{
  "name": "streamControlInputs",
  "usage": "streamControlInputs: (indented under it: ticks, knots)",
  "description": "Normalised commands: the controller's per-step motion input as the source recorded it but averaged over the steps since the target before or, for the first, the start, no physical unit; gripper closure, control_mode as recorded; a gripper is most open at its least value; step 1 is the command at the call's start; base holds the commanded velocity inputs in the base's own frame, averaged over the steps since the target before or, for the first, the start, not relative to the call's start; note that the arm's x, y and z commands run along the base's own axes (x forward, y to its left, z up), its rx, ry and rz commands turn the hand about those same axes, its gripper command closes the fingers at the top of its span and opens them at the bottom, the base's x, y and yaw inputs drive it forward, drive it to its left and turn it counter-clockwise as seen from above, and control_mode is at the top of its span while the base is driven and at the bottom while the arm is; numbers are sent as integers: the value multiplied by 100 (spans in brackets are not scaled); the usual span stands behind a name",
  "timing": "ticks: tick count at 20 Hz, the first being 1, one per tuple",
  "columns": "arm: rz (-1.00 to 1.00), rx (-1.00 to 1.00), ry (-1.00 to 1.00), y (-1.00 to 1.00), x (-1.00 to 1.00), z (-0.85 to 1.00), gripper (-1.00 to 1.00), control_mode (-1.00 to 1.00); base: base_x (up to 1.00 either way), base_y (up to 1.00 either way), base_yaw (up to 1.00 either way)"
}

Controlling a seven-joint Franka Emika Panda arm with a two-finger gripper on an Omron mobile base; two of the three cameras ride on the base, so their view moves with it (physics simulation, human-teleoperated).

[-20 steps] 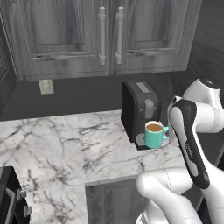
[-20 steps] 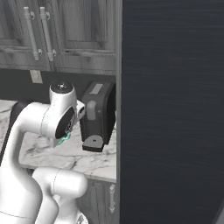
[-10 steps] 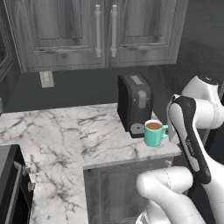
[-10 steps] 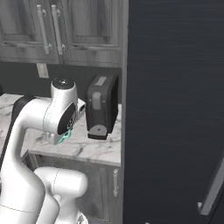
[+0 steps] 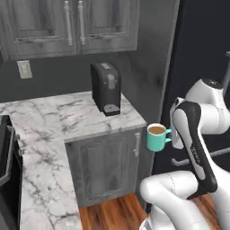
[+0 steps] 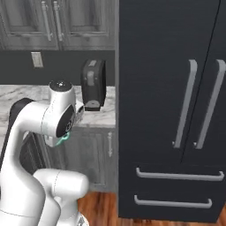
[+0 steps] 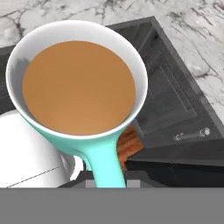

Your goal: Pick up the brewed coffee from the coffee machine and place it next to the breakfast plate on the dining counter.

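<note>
Refrigerator doors (image 6: 176, 101) fill the right base view from 12 to 4 o'clock, dark and tall, with the wood floor (image 5: 112, 213) below. Next in size comes the marble surface (image 5: 58, 121) over its dark cabinet (image 5: 105, 164), and on it, at about 11 o'clock in the left base view, the coffee machine (image 5: 106, 88) stands with nothing under its spout. The brewed coffee (image 5: 156, 136) hangs in the air off the corner of that surface, out over the floor, at roughly 3 o'clock in the left base view; it sits upright with its handle pointing toward the arm. From the hand view the mug's handle runs down to 6 o'clock, so the end effector looks clamped on that handle, though its fingertips are hidden. Coffee stands close to the rim (image 7: 78, 83), so I judge this carrying step wants a level wrist, gentle turns of the base, and wide clearance past the cabinet corner.
</note>
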Motion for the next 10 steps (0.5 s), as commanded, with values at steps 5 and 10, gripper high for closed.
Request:
streamControlInputs:
  ticks: [5, 10]
  knots:
    - [0, 0, 0, 0, 0, 0, 100, 100, -17, -54, -66]
    - [0, 0, 0, 0, 0, 0, 100, 100, 0, -60, -76]
